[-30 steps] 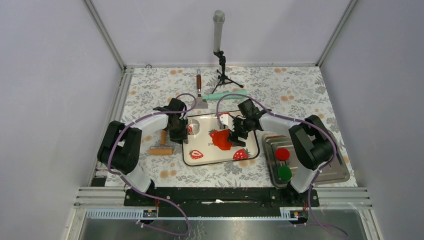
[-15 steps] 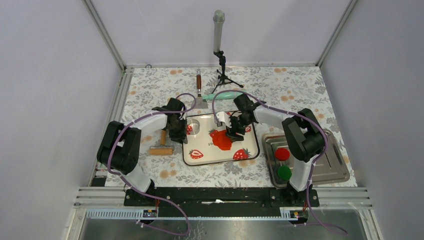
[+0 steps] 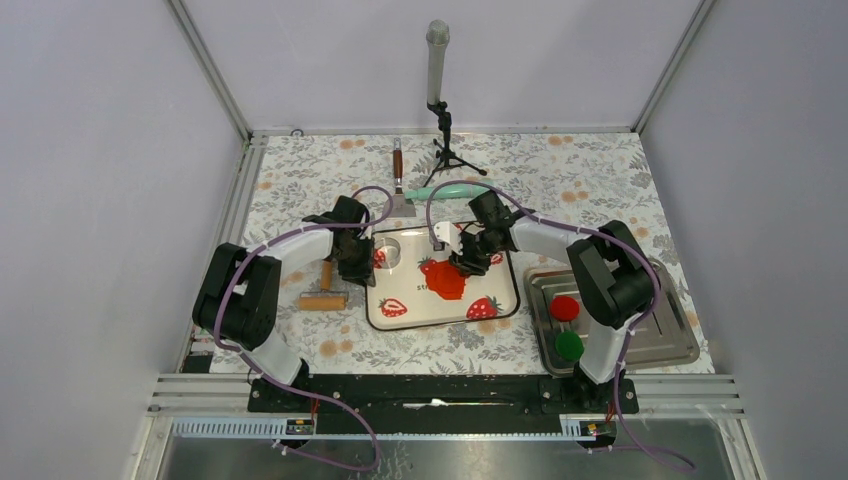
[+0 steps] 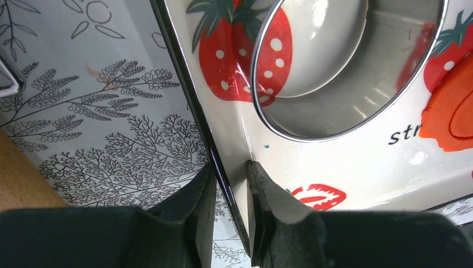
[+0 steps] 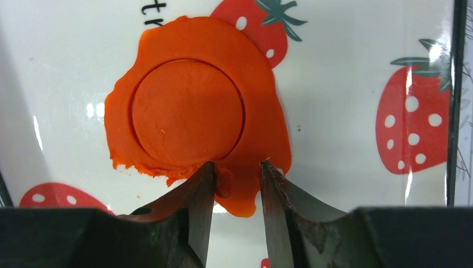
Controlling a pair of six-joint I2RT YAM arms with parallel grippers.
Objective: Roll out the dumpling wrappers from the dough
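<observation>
The dough (image 5: 262, 111) is a flat ragged orange-red sheet on the strawberry-print tray (image 3: 420, 310). It also shows in the top view (image 3: 443, 280). A round dumpling wrapper (image 5: 187, 111) is cut in it and still sits inside the sheet. My right gripper (image 5: 237, 167) is low over the sheet's right edge and slightly open, with a flap of dough between its fingers; the left finger touches a small bunched lump. It also shows in the top view (image 3: 466, 262). My left gripper (image 4: 230, 167) is shut on the tray's left rim (image 4: 223, 173). The metal ring cutter (image 4: 346, 67) stands on the tray just beyond it.
A wooden rolling pin (image 3: 325, 290) lies left of the tray. A scraper (image 3: 399, 185), a green tool (image 3: 450, 189) and a microphone stand (image 3: 440, 100) are at the back. A metal tray (image 3: 650, 340) on the right holds a crimson disc (image 3: 565, 308) and a green disc (image 3: 569, 346).
My right gripper has shifted a little left and farther back over the dough's edge, and its arm has swung inward. The left gripper has not moved.
</observation>
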